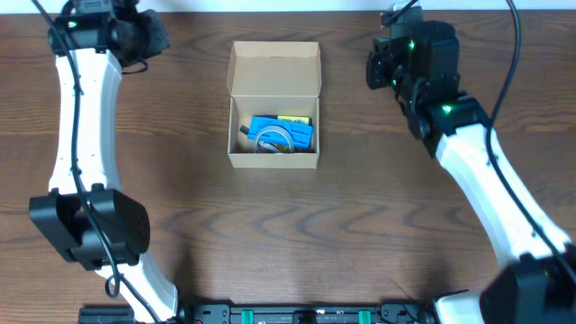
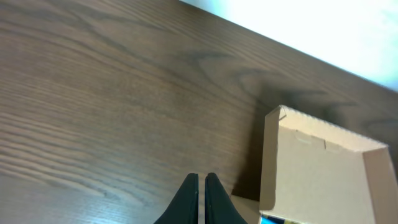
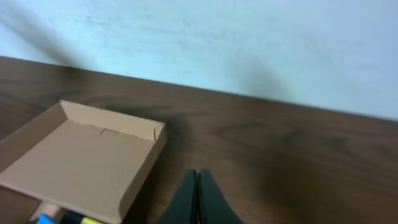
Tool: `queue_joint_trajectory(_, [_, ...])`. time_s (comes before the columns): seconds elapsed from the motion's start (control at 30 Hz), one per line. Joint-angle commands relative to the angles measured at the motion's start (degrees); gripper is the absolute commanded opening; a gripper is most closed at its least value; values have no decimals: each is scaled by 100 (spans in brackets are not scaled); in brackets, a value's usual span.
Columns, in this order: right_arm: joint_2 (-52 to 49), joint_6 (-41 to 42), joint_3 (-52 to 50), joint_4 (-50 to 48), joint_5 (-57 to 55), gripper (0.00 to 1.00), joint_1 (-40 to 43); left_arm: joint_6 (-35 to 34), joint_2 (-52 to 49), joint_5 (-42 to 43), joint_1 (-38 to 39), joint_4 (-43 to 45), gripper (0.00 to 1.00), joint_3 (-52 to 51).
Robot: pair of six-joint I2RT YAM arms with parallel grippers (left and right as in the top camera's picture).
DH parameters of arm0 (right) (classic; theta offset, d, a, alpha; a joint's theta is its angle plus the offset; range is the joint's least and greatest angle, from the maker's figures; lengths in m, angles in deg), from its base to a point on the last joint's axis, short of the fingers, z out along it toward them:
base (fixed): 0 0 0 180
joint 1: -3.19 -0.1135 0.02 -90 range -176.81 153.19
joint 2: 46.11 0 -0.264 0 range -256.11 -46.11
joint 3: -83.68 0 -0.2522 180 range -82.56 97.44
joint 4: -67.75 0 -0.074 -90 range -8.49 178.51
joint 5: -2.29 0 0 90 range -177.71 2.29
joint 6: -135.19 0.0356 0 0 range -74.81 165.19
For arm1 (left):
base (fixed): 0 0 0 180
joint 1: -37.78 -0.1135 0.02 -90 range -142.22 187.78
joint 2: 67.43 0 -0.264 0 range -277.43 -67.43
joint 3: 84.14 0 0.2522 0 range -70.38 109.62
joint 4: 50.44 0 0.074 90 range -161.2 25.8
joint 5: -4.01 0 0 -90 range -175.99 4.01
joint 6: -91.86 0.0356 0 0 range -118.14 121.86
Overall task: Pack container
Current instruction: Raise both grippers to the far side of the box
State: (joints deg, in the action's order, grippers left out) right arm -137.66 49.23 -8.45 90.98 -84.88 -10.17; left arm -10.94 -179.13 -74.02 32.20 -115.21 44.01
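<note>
The tan cardboard container (image 1: 274, 160) sits at the table's back centre with its flap lid (image 1: 275, 68) open and tilted back. Inside lie blue items (image 1: 281, 133), a yellow-tipped item and a clear ring. The lid also shows in the left wrist view (image 2: 317, 168) and in the right wrist view (image 3: 81, 155). My left gripper (image 2: 200, 179) is shut and empty, above bare table to the left of the box. My right gripper (image 3: 198, 175) is shut and empty, to the right of the box near the back edge.
The dark wood table (image 1: 288, 252) ends at a pale wall behind the box (image 3: 249, 43). Both arms reach in from the front corners along the table's sides.
</note>
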Motion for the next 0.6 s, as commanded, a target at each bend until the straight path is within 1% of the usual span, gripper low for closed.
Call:
queue_joint_trajectory(0.0, [-404, 601, 114, -203, 739, 1, 214, -153, -398, 540, -83, 96, 5, 85])
queue_joint_trajectory(0.13, [-953, 1174, 116, -586, 1329, 1, 417, -162, -752, 654, -83, 295, 5, 85])
queue_joint_trajectory(0.27, [-1499, 1729, 116, -907, 1759, 1, 533, -234, -1143, 940, -81, 433, 5, 85])
queue_joint_trajectory(0.47, [-2166, 2291, 116, -1255, 2127, 1, 531, -356, -1659, 1325, -76, 468, 5, 87])
queue_joint_trajectory(0.57, [-2459, 2734, 116, -1414, 2249, 1, 529, -450, -1888, 1609, -72, 481, 6, 85])
